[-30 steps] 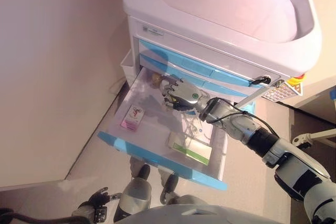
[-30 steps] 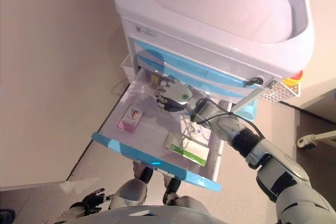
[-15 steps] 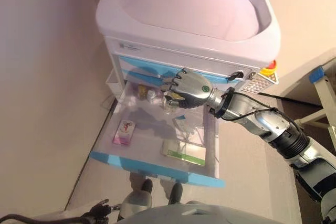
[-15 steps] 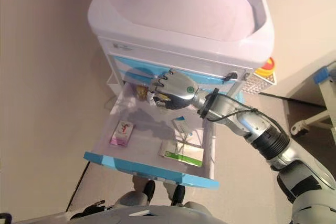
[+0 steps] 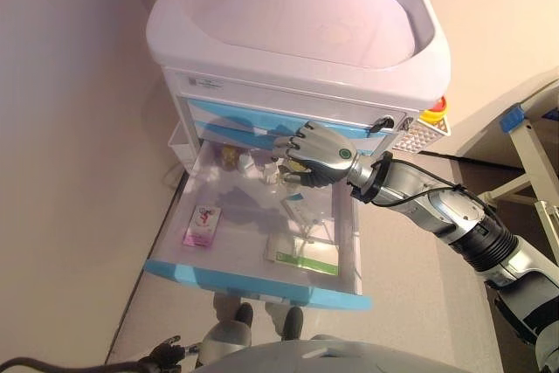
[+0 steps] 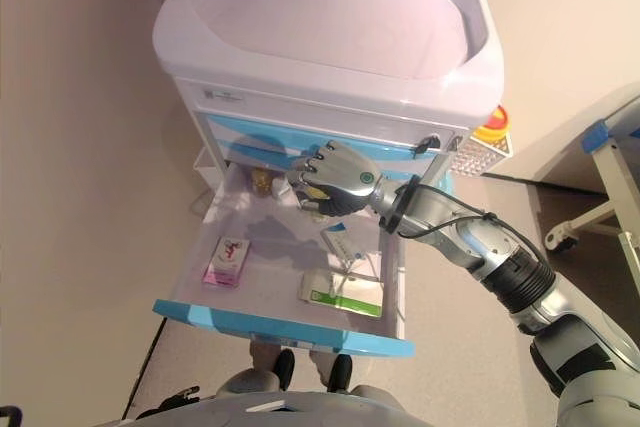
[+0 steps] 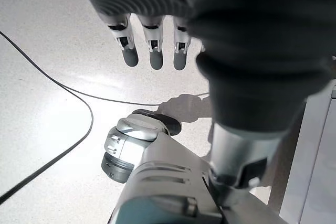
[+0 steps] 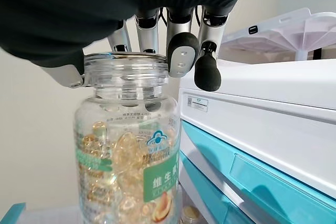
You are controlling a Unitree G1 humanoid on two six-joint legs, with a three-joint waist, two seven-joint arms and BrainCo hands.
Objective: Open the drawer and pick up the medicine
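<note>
While our right hand (image 8: 157, 24) curls round the neck of the capsule bottle (image 8: 128, 150) hanging below it over the open drawer (image 5: 253, 281), we judge it rigid, slick, fairly light.

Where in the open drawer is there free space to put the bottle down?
Bare floor lies in the drawer between the pink box and the green-white box. The back is crowded: small bottles and the right hand holding the clear capsule bottle.
</note>
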